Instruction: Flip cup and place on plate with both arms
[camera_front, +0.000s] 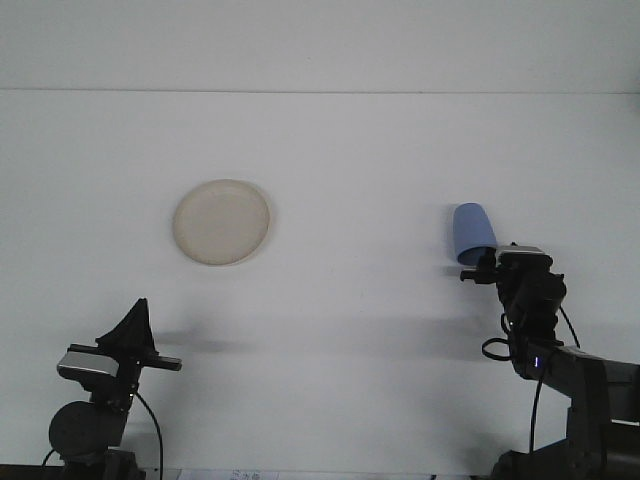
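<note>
Counter (360, 150): plain white, filling the view up to a pale back wall.
Blue plastic cup (473, 233): on the counter at right, rim side toward the camera, base pointing away; whether lying tipped or standing mouth-down could not be told. Well apart from the plate.
Round cream-coloured plate (221, 222): flat on the counter, left of centre, nothing on it.
Right hand (486, 268): black, at the near rim of the cup, just beside or touching it; contact could not be told. Finger spread hidden behind the wrist block, so wide or narrow could not be told. Nothing seen held.
Right arm: reached forward from the lower right corner, black cable looped beside it, small blue light lit on the link.
Left hand (138, 322): low at the lower left, well apart from plate and cup, fingers pointed upward into a dark narrow wedge with the tips seemingly together. Nothing held.
Shadows: soft grey bands on the counter beside both arms.
</note>
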